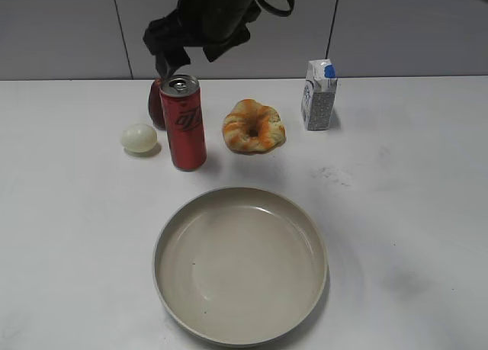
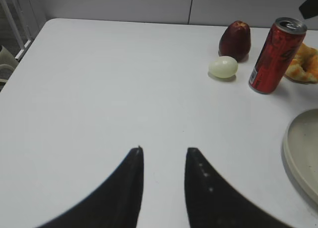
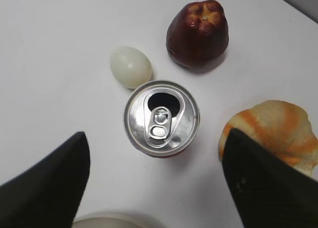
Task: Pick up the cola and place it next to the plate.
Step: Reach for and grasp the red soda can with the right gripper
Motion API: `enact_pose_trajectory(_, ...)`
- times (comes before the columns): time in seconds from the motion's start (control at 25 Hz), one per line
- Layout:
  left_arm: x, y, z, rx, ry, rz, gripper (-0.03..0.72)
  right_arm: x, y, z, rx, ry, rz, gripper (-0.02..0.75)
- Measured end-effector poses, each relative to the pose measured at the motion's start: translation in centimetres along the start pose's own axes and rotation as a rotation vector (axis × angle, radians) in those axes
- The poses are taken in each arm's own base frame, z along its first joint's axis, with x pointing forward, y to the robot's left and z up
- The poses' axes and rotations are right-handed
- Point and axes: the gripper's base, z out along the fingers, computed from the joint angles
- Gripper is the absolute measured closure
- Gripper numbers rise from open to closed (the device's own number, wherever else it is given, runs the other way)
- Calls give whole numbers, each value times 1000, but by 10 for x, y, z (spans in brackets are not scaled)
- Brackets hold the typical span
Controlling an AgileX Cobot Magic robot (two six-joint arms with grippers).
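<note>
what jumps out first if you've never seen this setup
The big beige plate fills the near middle of the table, with nothing in it. Just behind it the red cola stands upright, its top already open, and the right gripper hangs spread wide directly above it.

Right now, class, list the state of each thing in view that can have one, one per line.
cola: upright, opened, not gripped
plate: empty
milk carton: upright, capped
left gripper: open, empty
right gripper: open, above the cola
</note>
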Motion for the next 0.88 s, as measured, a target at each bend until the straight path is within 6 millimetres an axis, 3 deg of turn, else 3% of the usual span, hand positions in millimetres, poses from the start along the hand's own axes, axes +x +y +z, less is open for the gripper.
enact_pose_trajectory(0.68, 0, 0, 0, 0, 0, 0, 459, 14, -7, 56, -12, -2, 20, 97)
enact_pose_trajectory(0.88, 0, 0, 0, 0, 0, 0, 460, 19, -9, 69, -10, 16, 24, 147)
